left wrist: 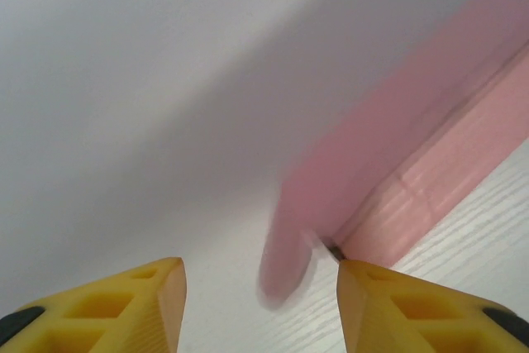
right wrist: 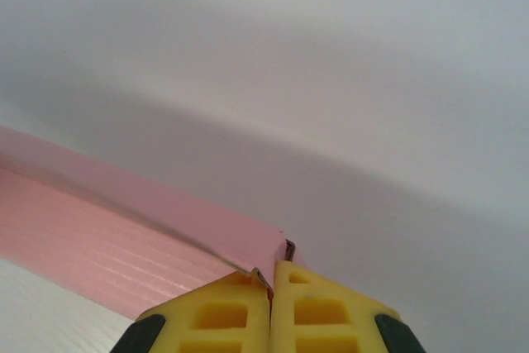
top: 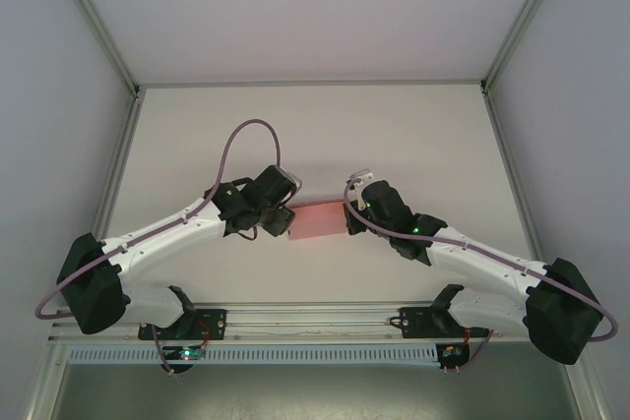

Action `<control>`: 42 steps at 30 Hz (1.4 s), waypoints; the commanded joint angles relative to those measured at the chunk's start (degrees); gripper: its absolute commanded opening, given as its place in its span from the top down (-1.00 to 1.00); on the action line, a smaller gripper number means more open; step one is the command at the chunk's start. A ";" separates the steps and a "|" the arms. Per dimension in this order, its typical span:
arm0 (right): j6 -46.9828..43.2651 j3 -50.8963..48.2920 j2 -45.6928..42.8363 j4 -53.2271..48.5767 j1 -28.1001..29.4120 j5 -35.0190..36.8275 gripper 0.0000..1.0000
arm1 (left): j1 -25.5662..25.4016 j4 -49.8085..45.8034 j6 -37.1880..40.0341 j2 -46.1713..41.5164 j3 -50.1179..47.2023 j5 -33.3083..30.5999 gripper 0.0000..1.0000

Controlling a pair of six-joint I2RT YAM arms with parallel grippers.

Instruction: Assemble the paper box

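The pink paper box (top: pixel 317 220) hangs above the middle of the table between the two grippers. My left gripper (top: pixel 285 221) is at its left end. In the left wrist view the yellow jaws (left wrist: pixel 260 287) stand open, with a rounded pink tab (left wrist: pixel 285 262) hanging loose between them. The right finger (left wrist: pixel 388 303) touches the box's corner (left wrist: pixel 446 163). At the box's right end is my right gripper (top: pixel 350 215). In the right wrist view its jaws (right wrist: pixel 271 279) are shut on a thin edge of the pink card (right wrist: pixel 124 237) at the corner.
The white table (top: pixel 315 135) is bare behind the box and runs back to grey enclosure walls on three sides. An aluminium rail (top: pixel 315 317) with the arm bases runs along the near edge.
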 commanded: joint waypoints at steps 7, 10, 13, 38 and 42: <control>0.02 1.53 -0.43 -4.00 0.51 0.08 1.00 | 0.31 -1.82 -0.46 -4.74 0.52 -0.57 -0.10; 0.02 1.63 -0.39 -3.95 0.48 -0.27 1.00 | 0.33 -0.24 -0.41 -5.26 -0.94 0.35 -0.09; -0.07 1.69 -0.31 -4.05 0.50 -0.51 1.00 | 0.38 -0.41 -0.64 -3.99 -0.87 0.59 -0.03; -1.63 2.66 2.36 -5.60 3.79 3.51 1.00 | 2.65 -3.05 -13.71 6.59 7.75 7.97 1.00; -1.83 2.84 2.79 -6.35 5.21 5.73 1.00 | 4.93 -2.58 -18.72 5.40 7.40 13.49 1.00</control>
